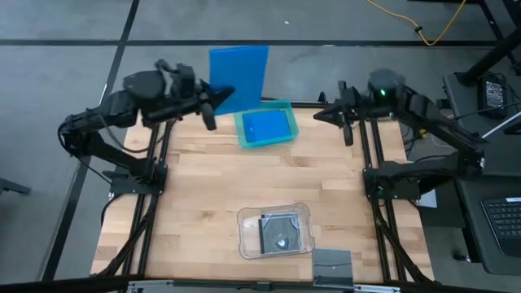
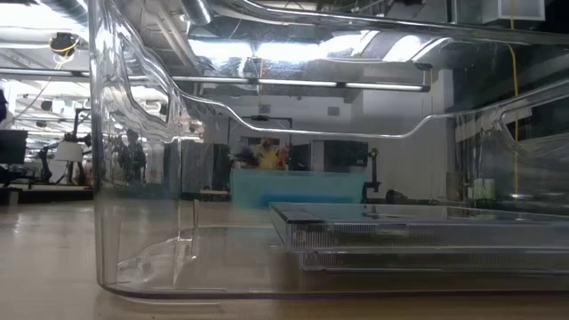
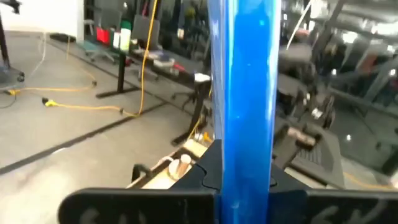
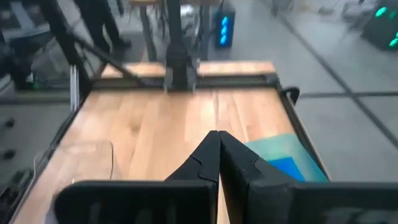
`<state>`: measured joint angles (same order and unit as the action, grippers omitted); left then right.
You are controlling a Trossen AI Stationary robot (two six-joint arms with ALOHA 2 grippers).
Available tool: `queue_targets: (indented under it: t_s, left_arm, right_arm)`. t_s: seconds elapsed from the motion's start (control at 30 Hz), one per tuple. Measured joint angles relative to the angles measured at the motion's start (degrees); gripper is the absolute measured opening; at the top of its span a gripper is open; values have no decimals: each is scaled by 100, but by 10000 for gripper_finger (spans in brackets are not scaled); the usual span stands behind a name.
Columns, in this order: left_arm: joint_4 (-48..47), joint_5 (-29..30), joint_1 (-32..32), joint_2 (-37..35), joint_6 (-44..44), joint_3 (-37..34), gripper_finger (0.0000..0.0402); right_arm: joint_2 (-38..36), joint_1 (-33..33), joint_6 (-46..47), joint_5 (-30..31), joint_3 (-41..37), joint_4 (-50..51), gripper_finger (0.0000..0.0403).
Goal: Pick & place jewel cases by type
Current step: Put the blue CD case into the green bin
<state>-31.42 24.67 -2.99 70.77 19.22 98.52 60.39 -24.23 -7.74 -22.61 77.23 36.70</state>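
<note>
Two blue jewel cases showed in the high view: one blue case [image 1: 238, 75] stood clamped in the left pincer [image 1: 218, 96], held on edge above the table's far rim, and another blue case [image 1: 266, 126] lay flat inside the teal tray [image 1: 240, 130]. In the left wrist view the held case [image 3: 244, 93] rose as a tall blue strip between the two dark fingers, its long axis running away from the pincer. The tray lay just beside the held case, toward the table's middle and nearer the left arm than the right, but the coming move looked like a handover of the case to the right pincer.

The right pincer [image 1: 322, 112] hovered over the table's far right edge, its jaws together on nothing, as the right wrist view [image 4: 217, 144] confirmed.

Near the front edge, a dark square case [image 1: 278, 230] sat in the clear tray [image 1: 244, 220], and a further grey case [image 1: 333, 265] rested on the table just beside it.
</note>
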Motion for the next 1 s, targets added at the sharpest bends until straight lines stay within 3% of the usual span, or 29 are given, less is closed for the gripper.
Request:
queue_targets:
  t_s: [0.17,0.3,0.47,0.77,1.0]
  left_arm:
    - [-10,-527,-204,340,-135,0,6]
    - [26,-665,-250,549,-324,0,7]
    - [244,-640,-248,614,-749,0,6]
    - [469,-463,-248,600,-1442,0,5]
    - [732,-366,-248,598,-1793,0,6]
  right_arm:
    - [673,-429,-525,-627,808,749,22]
    - [1080,-571,-641,-900,1131,660,48]
    - [1414,-759,-250,-976,1165,-135,92]
    - [1912,-1012,1044,-2400,1165,-2306,175]
    - [2342,-1005,2156,-2875,1165,-3984,197]
